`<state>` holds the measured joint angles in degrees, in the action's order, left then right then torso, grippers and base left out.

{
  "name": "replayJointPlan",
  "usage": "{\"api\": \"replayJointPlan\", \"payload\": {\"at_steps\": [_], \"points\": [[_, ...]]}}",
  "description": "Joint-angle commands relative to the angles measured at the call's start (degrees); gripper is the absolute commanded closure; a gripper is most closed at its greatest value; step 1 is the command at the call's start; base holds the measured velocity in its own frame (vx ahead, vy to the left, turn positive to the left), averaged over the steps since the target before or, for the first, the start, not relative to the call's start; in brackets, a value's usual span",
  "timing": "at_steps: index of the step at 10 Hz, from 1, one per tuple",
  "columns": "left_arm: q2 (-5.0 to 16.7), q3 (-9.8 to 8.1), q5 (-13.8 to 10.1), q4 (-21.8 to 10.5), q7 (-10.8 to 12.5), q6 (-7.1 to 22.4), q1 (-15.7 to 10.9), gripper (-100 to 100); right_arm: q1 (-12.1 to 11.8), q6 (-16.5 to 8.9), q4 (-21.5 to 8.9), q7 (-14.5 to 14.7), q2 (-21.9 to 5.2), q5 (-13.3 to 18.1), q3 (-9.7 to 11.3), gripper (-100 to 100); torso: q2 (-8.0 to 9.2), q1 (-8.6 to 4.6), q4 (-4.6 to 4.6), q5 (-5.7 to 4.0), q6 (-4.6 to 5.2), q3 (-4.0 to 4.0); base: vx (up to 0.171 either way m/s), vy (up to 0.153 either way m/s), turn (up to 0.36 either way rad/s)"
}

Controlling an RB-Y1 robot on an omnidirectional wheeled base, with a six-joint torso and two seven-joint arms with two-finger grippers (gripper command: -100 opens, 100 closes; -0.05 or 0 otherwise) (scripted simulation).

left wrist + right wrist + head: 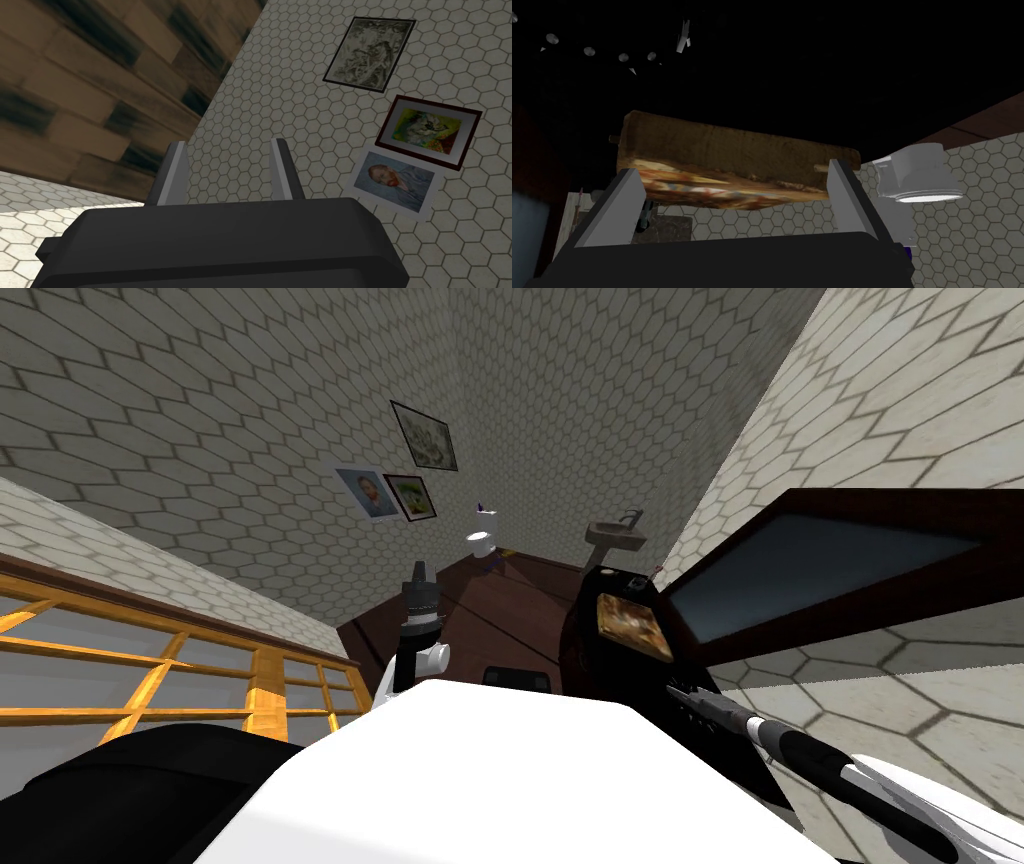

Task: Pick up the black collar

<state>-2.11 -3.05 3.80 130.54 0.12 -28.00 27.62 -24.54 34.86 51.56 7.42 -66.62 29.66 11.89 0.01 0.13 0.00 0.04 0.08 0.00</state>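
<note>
Right wrist view: right pincer (pixel 734 168) spread; black collar (pixel 589 51) barely discernible, studs glinting.

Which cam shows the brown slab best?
Right wrist view: the brown slab sits large and near, just beyond the open right gripper. Head view shows it small, on dark furniture. Left wrist view faces a wall.

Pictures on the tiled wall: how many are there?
3, grouped together: a grey drawing, a colourful picture in a dark red frame next to it, and a portrait of a bearded man beside that. Others may hang out of view.
</note>
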Motion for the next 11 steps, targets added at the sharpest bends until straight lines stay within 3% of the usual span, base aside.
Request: {"api": "replayJointPlan", "payload": {"at_steps": [1,6,7,9,10,11], "points": [[0.0,0.0,0.0,0.0,0.0,0.0,0.0,0,0.51,0.35,-2.86,0.46,-1.3,0.45,2.06,-100,0.0,0.0,0.0,0.0,0.0,0.0,0.026,0.024,0.176],[0.0,0.0,0.0,0.0,0.0,0.0,0.0,0,1.49,2.1,-8.68,2.32,-2.09,0.93,5.21,-100,0.04,-0.02,0.01,-0.01,-0.03,0.02,0.024,0.013,0.121],[0.0,0.0,0.0,0.0,0.0,0.0,0.0,0,1.95,2.97,-11.22,3.22,-2.22,1.1,6.79,-100,0.05,-0.05,0.01,-0.01,0.01,0.03,0.02,0.006,0.16],[0.0,0.0,0.0,0.0,0.0,0.0,0.0,0,1.95,2.97,-11.22,3.22,-2.22,1.1,6.79,-100,0.07,-0.06,0.02,-0.02,0.01,0.04,0.011,0.0,0.036],[0.0,-0.01,0.0,0.0,0.0,0.0,0.0,0,2.39,3.81,-13.3,4.1,-2.2,1.23,8.34,-100,0.11,-0.07,0.03,-0.02,0.02,0.06,0.009,0.005,0.133],[0.0,0.0,0.0,0.0,0.0,0.0,0.0,0,2.39,3.81,-13.59,4.1,-2.2,1.23,8.34,-100,0.1,-0.06,0.03,-0.02,-0.02,0.06,0.01,-0.001,0.097]]}}
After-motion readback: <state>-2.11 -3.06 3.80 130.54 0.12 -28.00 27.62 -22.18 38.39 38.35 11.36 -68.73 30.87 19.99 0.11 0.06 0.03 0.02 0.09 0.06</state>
